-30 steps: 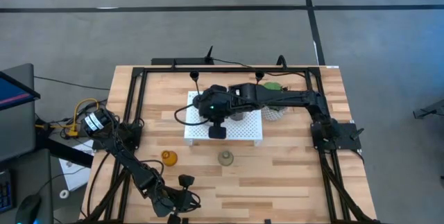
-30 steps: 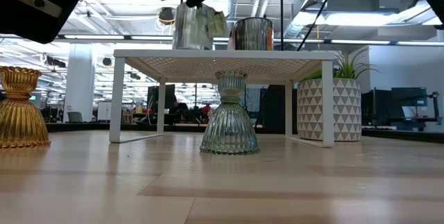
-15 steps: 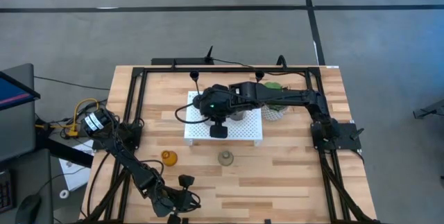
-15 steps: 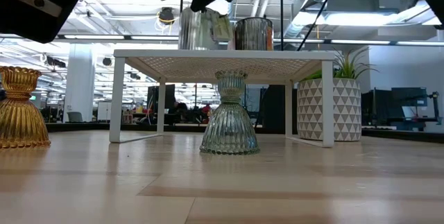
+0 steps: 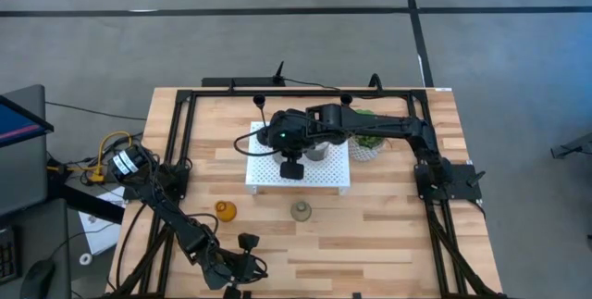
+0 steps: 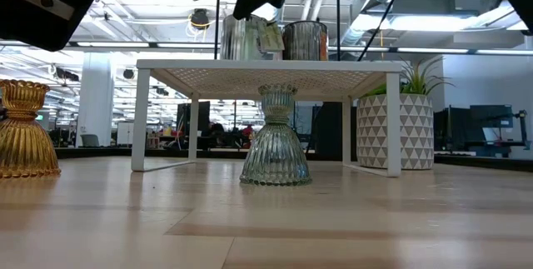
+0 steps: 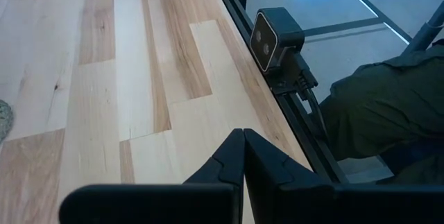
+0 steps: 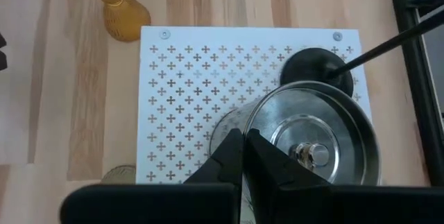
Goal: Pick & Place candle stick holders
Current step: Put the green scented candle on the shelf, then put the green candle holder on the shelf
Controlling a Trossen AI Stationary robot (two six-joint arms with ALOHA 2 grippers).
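You are working over a wooden tabletop (image 5: 388, 234) that is carrying a white perforated tray (image 5: 324, 177) standing on legs near the middle, toward the far edge. The potted plant (image 5: 365, 146) is sitting just beside the tray on its right-edge side.

Your right arm is reaching across from the right edge, and the right gripper (image 8: 241, 156) is hanging directly above the tray. Its fingers are lying together at the tips, clamped on nothing, with one silver cup (image 8: 312, 141) just beside and beneath them, mouth up. A second silver cup (image 6: 303, 41) is standing next to it on the tray in the low view, and a black holder (image 8: 312, 68) is resting on the tray's far part, its thin stem slanting away.

Your left gripper (image 7: 243, 161) is waiting at the near edge, toward the left corner, fingers pressed together and empty.

Two holders are standing on the bare tabletop in front of the tray: the amber glass one (image 5: 225, 210) toward the left edge and the grey-green one (image 5: 301, 210) near the middle. Both are upright, long axis vertical. The amber one is lying nearer your left arm; the grey-green one is sitting toward the near edge from your right gripper, so that arm would be pulling back and down to reach it.
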